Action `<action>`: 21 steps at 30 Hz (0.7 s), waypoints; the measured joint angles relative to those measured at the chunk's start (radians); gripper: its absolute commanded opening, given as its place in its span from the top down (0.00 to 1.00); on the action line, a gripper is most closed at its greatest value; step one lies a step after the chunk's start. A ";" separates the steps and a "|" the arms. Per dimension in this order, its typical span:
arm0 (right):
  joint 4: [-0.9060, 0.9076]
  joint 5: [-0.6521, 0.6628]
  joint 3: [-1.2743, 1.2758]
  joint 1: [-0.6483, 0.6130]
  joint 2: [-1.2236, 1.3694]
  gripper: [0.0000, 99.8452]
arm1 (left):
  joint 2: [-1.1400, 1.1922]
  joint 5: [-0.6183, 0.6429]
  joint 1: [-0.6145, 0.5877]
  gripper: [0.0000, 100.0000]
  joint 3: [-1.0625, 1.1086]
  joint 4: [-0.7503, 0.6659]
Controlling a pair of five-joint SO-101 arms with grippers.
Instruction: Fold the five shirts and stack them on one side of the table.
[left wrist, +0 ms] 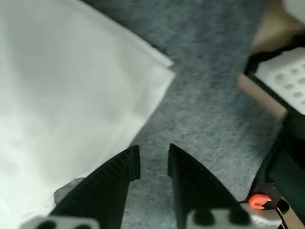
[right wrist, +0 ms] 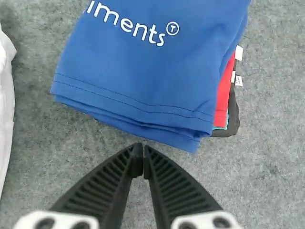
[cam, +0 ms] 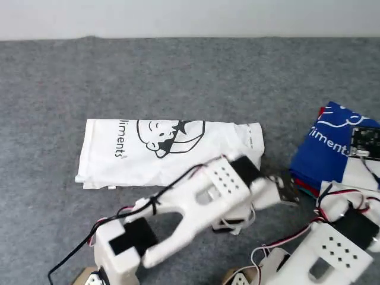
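Two arms at a grey, felt-like surface point(cam: 178, 77) with folded shirts. In the high view, the white shirt point(cam: 166, 151) lies in the middle of the frame, folded into a long horizontal strip with its black printed drawing facing up. At the right edge of the frame sits the stack point(cam: 329, 148) of folded shirts, well apart from the white shirt, with grey surface between them. The blue shirt point(right wrist: 152, 71) is on top of the stack, white lettering upward. In the right wrist view, a red shirt point(right wrist: 228, 95) and a black shirt point(right wrist: 234, 119) show as layers under the blue shirt's edge at the right of the frame, with a thin teal edge between them. The left arm point(cam: 202, 196) runs from the lower left of the high view toward the centre right, ending in the gap between the white shirt and the stack. The left claw point(left wrist: 153, 160) hangs over bare surface just beside the white shirt's folded corner, which fills the upper left of the left wrist view; its two black fingers stand slightly apart and hold nothing. White parts of the other arm point(left wrist: 286, 81) appear at the right of that view. The right arm point(cam: 332, 252) occupies the lower right of the high view. The right claw point(right wrist: 143, 157) sits at the bottom centre of the right wrist view, over grey surface just short of the blue shirt's near folded edge. Its ribbed fingers are pressed together at the tips with nothing between them.
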 measured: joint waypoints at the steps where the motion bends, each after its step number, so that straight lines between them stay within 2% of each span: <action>1: 0.008 0.000 0.000 0.000 0.000 0.99 | -0.021 0.011 0.015 0.91 0.026 -0.015; 7: 0.032 0.000 0.000 0.000 0.000 0.99 | -0.078 0.034 -0.017 0.89 0.187 -0.196; 11: 0.032 0.000 0.000 0.000 0.000 0.99 | -0.078 0.025 -0.063 0.86 0.218 -0.276; 21: 0.032 0.000 0.000 0.000 0.000 0.99 | -0.078 0.014 -0.031 0.84 0.281 -0.305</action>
